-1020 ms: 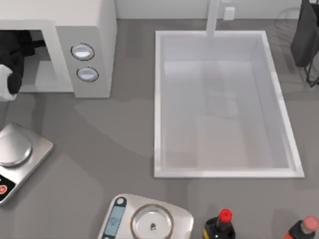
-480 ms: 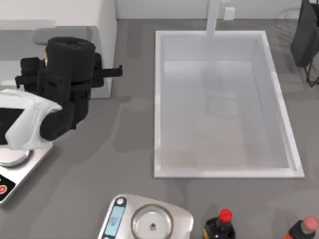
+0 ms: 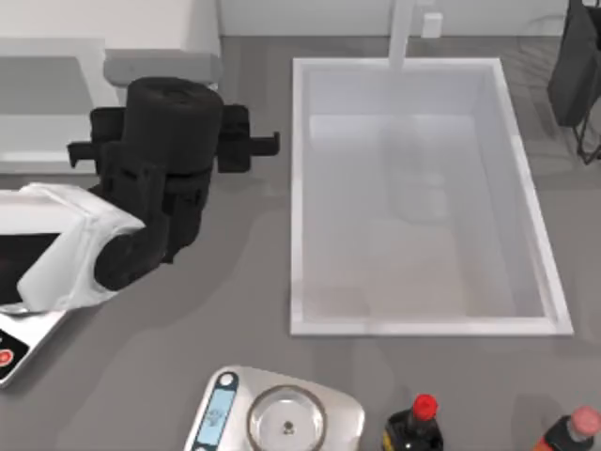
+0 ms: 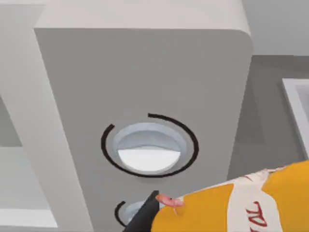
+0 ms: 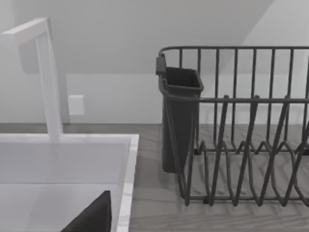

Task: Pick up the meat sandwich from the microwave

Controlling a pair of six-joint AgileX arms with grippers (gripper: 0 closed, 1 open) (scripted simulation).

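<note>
The big white boxy microwave with its grey two-dial panel sits just ahead of the left gripper, which hangs in front of the dials, outside the pale cavity. In the left wrist view the small orange-and-white wrapped meat sandwich sits right at the dark fingertip, apparently clamped, though the fingers' spread can't be made out. I'd say the pickup is basically done, with only carrying it clear left. The right arm is parked by the white sink and dark wire dish rack.
</note>
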